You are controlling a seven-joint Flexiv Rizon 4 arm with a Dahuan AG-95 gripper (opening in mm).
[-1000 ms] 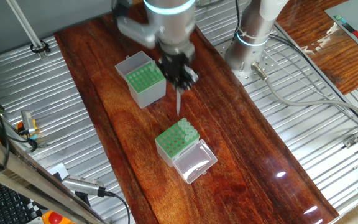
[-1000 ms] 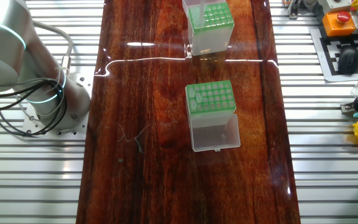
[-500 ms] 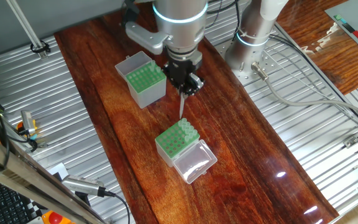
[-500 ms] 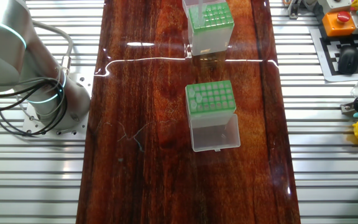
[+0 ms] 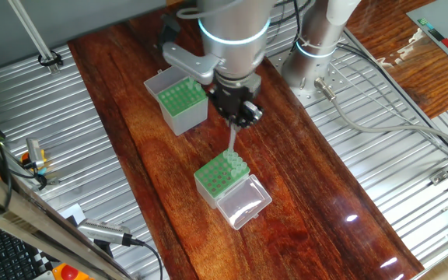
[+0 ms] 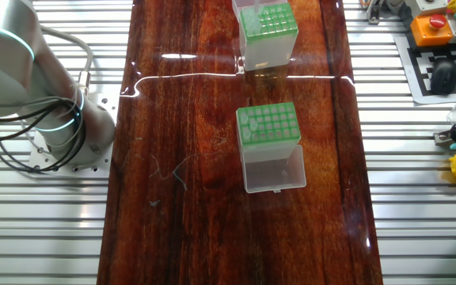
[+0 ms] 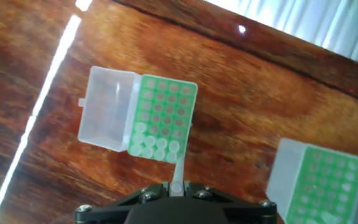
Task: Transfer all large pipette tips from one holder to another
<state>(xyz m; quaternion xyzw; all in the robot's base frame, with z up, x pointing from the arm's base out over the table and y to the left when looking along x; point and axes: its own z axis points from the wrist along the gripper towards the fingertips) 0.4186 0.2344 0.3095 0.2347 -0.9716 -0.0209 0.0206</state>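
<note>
Clamped on one large pipette tip [image 5: 232,141] above the lidded box [image 5: 218,176], the gripper [image 5: 238,113] risked missing an empty hole if misaligned.

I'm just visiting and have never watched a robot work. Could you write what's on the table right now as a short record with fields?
pincer: shut on one pipette tip, point down
tip position: just above the lidded box, at its filled edge
lidded box: clear lid swung open flat; several tips already seated along one edge
taller box: green hole-dotted top, behind the arm
surface: dark wooden table
</note>
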